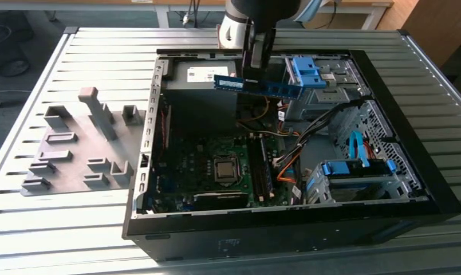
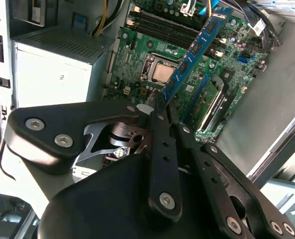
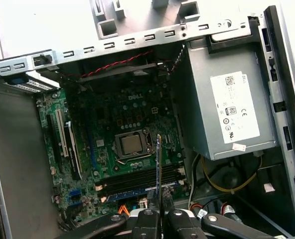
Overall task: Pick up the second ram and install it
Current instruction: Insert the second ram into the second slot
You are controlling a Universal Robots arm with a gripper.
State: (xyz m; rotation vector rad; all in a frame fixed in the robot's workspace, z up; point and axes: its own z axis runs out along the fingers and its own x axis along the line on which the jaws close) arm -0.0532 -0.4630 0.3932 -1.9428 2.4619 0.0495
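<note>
My gripper (image 1: 255, 79) hangs over the back part of the open computer case (image 1: 150, 149), shut on the second ram (image 1: 253, 86). The ram is a long blue-green stick with black chips, held level by its upper edge, clear of the board. In the second wrist view the ram (image 2: 197, 50) runs out from between the fingertips of the gripper (image 2: 160, 103) over the motherboard (image 2: 137, 50). In the first wrist view I see the ram (image 3: 158, 164) edge-on above the black memory slots (image 3: 137, 180). Another stick (image 2: 208, 103) stands in a slot.
Grey holder blocks (image 1: 77, 143) sit on the slatted table at the exterior view's left. Inside the case are the processor (image 1: 225, 170), a grey power supply (image 3: 232, 104), blue drive caddies (image 1: 307, 71) (image 1: 356, 169) and loose cables (image 1: 291, 152).
</note>
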